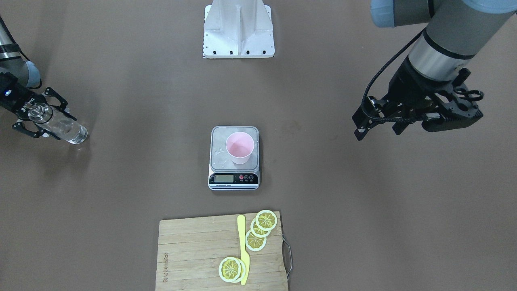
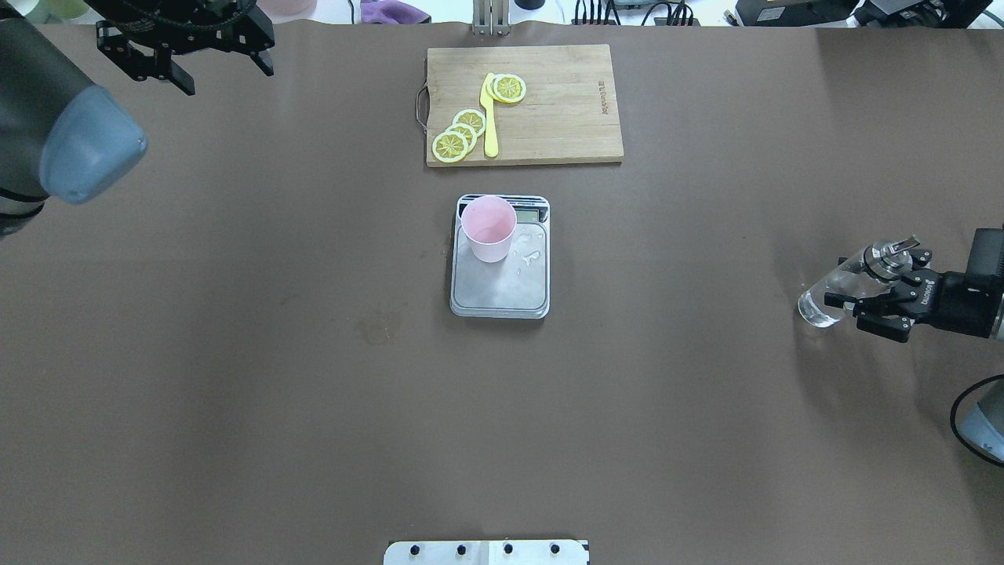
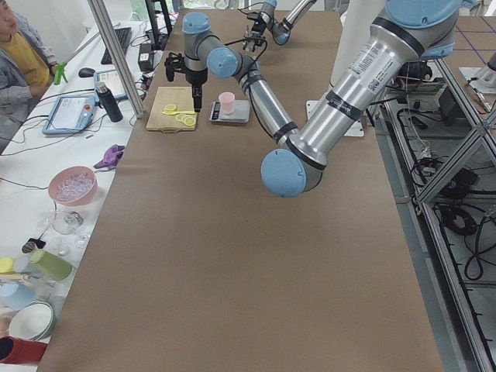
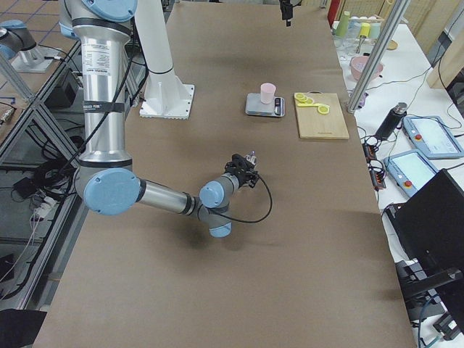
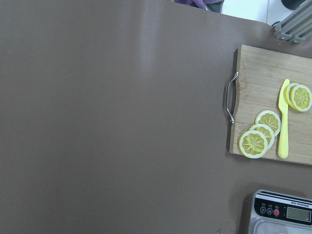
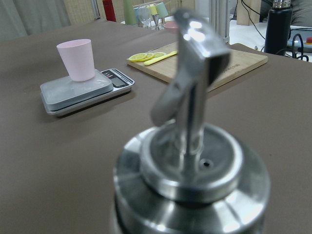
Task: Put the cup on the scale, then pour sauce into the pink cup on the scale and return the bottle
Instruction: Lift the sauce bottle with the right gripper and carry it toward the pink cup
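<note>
The pink cup (image 1: 240, 148) stands upright on the scale (image 1: 220, 141), toward its display end; it also shows in the overhead view (image 2: 489, 227) on the scale (image 2: 502, 290). A few drops lie on the platform. My right gripper (image 2: 843, 284) is shut on the bottle (image 2: 820, 306) far to the right of the scale, low at the table. The metal spout cap (image 6: 190, 165) fills the right wrist view. Clear liquid shows in the glass (image 1: 72, 135). My left gripper (image 2: 223, 74) is open and empty, raised at the far left.
A wooden cutting board (image 2: 565, 110) with lemon slices (image 2: 459, 133) and a yellow knife (image 2: 490, 125) lies just beyond the scale. The robot's base plate (image 1: 238, 36) is behind the scale. Bowls and cups stand on a side table (image 3: 70, 186).
</note>
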You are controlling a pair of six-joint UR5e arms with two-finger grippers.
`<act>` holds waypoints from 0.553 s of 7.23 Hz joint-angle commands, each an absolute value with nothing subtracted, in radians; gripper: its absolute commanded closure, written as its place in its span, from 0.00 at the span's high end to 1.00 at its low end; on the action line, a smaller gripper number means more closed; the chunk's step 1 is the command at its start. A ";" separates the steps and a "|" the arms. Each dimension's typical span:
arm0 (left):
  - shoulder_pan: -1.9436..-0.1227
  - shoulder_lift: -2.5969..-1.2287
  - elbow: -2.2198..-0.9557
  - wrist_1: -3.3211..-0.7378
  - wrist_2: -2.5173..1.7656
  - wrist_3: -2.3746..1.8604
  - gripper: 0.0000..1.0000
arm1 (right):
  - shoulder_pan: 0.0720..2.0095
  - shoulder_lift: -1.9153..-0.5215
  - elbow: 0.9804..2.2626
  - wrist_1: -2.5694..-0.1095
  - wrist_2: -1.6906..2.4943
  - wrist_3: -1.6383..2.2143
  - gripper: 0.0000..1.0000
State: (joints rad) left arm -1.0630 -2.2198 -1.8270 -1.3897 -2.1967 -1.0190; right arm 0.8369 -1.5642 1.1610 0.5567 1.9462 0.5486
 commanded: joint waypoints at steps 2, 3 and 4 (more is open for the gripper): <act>-1.063 -2.220 -1.827 -1.390 -2.197 -1.019 0.97 | 0.877 -1.523 1.271 0.308 1.916 0.559 0.00; -1.065 -2.220 -1.825 -1.390 -2.197 -1.019 0.97 | 0.897 -1.502 1.351 0.137 1.916 0.554 0.00; -1.065 -2.220 -1.822 -1.391 -2.195 -1.017 0.96 | 0.900 -1.509 1.427 0.006 1.908 0.549 0.00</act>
State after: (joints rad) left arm -1.0640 -2.2197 -1.8250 -1.3902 -2.1963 -1.0182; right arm 0.8894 -1.5119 1.3361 0.1757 1.9148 0.5550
